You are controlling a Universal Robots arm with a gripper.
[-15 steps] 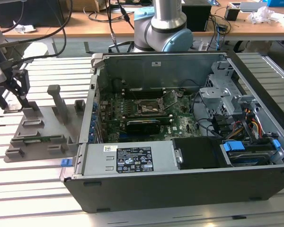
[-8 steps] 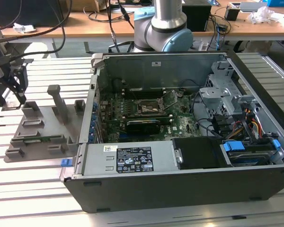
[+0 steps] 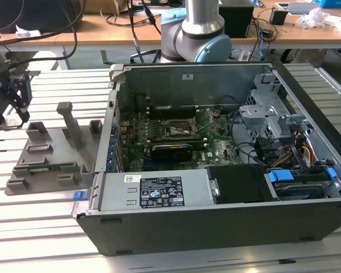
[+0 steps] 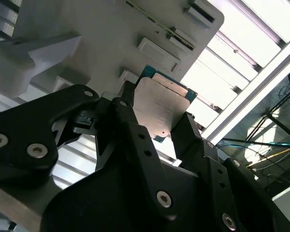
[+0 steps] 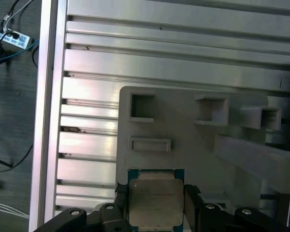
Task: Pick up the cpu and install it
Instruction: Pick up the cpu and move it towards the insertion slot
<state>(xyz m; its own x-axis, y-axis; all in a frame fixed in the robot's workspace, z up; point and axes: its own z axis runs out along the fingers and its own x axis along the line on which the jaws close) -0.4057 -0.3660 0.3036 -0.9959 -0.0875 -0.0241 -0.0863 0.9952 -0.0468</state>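
Black fingers (image 4: 188, 131) pinch the small flat square silver-topped cpu (image 4: 159, 106) by opposite edges over the grey plastic tray (image 4: 87, 19); judged best held level, pressure even, no twist.

The cpu (image 5: 154, 203) is topped with dull silver metal; the tray (image 5: 183, 154) is matt grey plastic.

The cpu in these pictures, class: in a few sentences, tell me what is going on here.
A robot arm's gripper has its fingers closed on opposite edges of the cpu, over the grey tray on the slatted table. The chip is lifted clear of the tray. In the exterior view, the open computer case sits beside the tray. Its motherboard socket looks open, and the cpu is not yet in it.
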